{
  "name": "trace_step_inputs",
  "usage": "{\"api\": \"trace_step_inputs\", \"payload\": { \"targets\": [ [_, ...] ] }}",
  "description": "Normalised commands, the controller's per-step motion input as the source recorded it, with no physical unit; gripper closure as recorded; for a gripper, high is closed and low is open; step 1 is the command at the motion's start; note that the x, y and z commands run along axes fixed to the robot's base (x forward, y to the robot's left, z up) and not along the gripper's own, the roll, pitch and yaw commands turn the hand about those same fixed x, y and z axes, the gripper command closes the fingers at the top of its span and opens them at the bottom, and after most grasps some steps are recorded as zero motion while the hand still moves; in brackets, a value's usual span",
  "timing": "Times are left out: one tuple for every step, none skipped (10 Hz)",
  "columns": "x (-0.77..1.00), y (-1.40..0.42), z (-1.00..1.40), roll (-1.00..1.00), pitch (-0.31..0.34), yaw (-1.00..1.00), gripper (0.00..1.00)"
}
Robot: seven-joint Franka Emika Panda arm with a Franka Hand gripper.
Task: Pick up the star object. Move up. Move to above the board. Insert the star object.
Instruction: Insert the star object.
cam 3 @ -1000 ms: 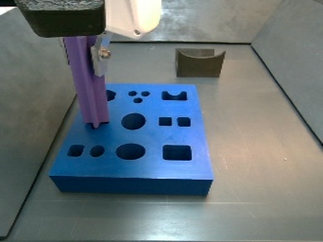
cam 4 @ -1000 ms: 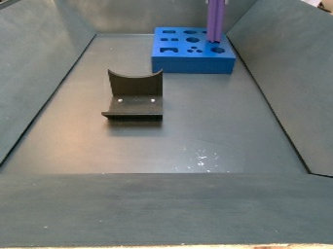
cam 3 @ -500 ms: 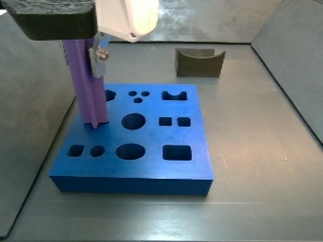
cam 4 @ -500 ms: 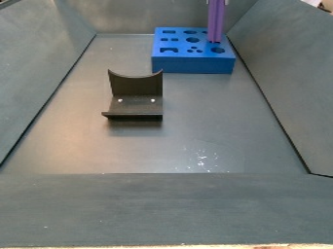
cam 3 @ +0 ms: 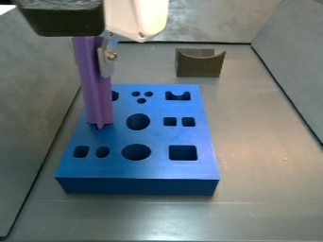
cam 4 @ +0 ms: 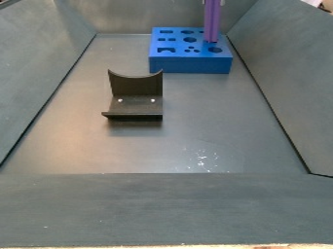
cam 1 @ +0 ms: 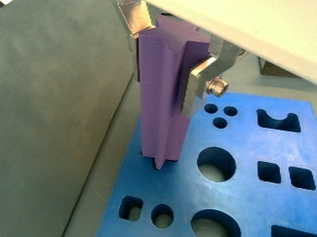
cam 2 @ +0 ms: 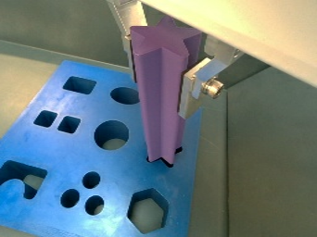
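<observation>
The star object [cam 3: 91, 85] is a tall light-purple ridged prism, and my gripper [cam 3: 96, 45] is shut on its upper part. The prism stands nearly upright. Its lower end sits at the star hole near the left edge of the blue board [cam 3: 158, 170]. Both wrist views show the silver fingers [cam 1: 198, 79] [cam 2: 195, 88] clamping the prism [cam 1: 164, 102] [cam 2: 158, 93] from two sides, with my gripper [cam 1: 168, 56] [cam 2: 161, 56] above the board [cam 1: 247, 199] [cam 2: 50, 148]. Most of the prism's length is above the board. In a side view the prism [cam 4: 211, 21] rises from the board [cam 4: 192, 60]; the gripper is out of frame there.
The dark fixture with a notched upright [cam 3: 198, 62] [cam 4: 132, 95] stands on the grey floor apart from the board. Sloping grey walls [cam 4: 46, 78] enclose the floor on all sides. The board's other holes are circles, squares, a hexagon and a notched arch shape.
The gripper and the prism have shifted slightly to the right in a side view. The board has slid a little the same way with the prism's tip in it.
</observation>
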Motion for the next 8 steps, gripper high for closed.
{"api": "trace_step_inputs", "payload": {
  "targets": [
    [0.84,0.23,-0.1,-0.11,0.05,-0.28,1.0],
    [0.78,0.21,-0.02,-0.1,0.081,-0.25,1.0],
    [-0.07,0.0,-0.06,0.0,-0.079,0.0,1.0],
    [-0.25,0.11,-0.1,-0.33,-0.447,-0.07,1.0],
    [-0.35,0.11,-0.1,-0.28,-0.5,-0.15,1.0],
    [-0.04,0.0,-0.04,-0.01,-0.104,-0.02,1.0],
    [0.0,0.0,-0.04,0.0,-0.009,0.0,1.0],
    [0.0,-0.11,-0.63,0.23,-0.019,0.0,1.0]
  ]
}}
